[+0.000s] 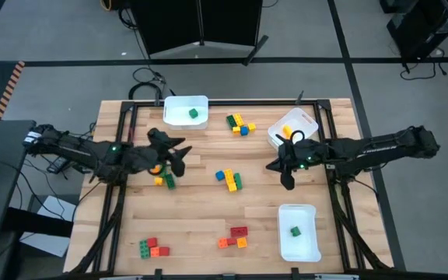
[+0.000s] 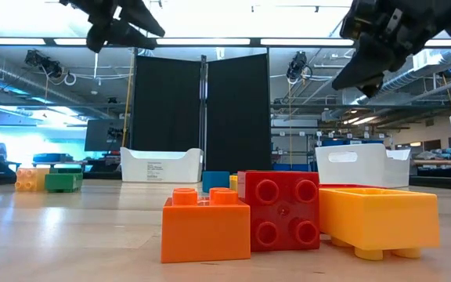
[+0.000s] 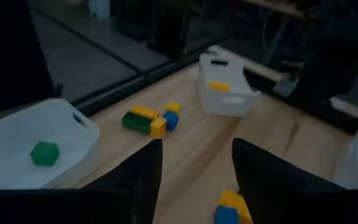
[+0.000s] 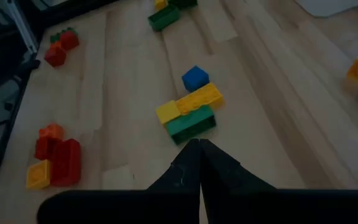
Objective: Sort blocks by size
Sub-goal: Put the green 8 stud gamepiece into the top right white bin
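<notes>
- Left gripper [image 1: 179, 158] with fingers [image 3: 143, 180] parted, nothing between them, raised above the table [image 1: 201, 210] near the left-rear bin [image 1: 186, 110]
- Right gripper [image 1: 281, 173] with fingers [image 4: 199, 163] pressed together, empty, hovering above the wood beside the right-rear bin [image 1: 294, 128]
- Just beside the left gripper: a small cluster of yellow, orange and green blocks [image 1: 163, 178]
- Between the two grippers: a blue, yellow and green cluster [image 1: 228, 179]
- One green block [image 1: 194, 113] inside the left-rear bin, one yellow block [image 1: 288, 130] in the right-rear bin, one green block [image 1: 295, 231] in the right-front bin [image 1: 299, 232]
- More blocks at rear centre [image 1: 239, 124], front left [image 1: 153, 247] and front centre [image 1: 235, 237]
</notes>
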Motion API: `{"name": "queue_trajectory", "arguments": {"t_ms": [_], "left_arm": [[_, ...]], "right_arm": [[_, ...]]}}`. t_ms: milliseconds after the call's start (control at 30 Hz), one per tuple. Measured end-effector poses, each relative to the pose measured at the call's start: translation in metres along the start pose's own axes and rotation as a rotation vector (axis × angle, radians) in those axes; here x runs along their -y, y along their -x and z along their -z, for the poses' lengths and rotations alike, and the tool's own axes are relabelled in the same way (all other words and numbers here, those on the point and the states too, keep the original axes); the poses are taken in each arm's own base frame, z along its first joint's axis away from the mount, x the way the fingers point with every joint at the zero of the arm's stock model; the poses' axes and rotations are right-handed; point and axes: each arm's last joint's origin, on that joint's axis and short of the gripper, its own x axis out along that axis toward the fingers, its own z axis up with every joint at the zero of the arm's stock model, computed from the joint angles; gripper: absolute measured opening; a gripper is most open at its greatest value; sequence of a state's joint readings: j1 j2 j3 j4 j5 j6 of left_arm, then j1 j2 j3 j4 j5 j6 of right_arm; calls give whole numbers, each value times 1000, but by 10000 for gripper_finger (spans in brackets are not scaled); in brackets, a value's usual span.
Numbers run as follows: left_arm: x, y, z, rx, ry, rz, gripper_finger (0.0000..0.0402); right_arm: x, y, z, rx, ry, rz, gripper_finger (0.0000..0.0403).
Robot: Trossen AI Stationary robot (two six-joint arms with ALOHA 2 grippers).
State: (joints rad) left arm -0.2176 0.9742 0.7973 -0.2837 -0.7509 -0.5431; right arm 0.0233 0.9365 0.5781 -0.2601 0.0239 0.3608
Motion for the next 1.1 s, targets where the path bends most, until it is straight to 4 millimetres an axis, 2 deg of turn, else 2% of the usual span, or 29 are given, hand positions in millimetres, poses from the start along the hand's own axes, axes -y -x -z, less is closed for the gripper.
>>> {"name": "queue_trajectory", "arguments": {"t_ms": [200, 567, 667, 900, 1100], "left_arm": [[10, -8, -13, 75, 40, 46, 202], [15, -13, -17, 126, 6, 58, 209], [14, -14, -14, 110, -32, 48, 237], [14, -14, -15, 117, -41, 36, 344], [17, -13, -14, 88, 55, 110, 382]], "right_arm": [[2, -1, -3, 6, -12, 12, 11], [4, 0, -5, 21, -23, 17, 12], [6, 0, -5, 25, -28, 25, 12], [12, 0, -9, 49, -46, 45, 12], [15, 0, -12, 68, -57, 57, 12]]}}
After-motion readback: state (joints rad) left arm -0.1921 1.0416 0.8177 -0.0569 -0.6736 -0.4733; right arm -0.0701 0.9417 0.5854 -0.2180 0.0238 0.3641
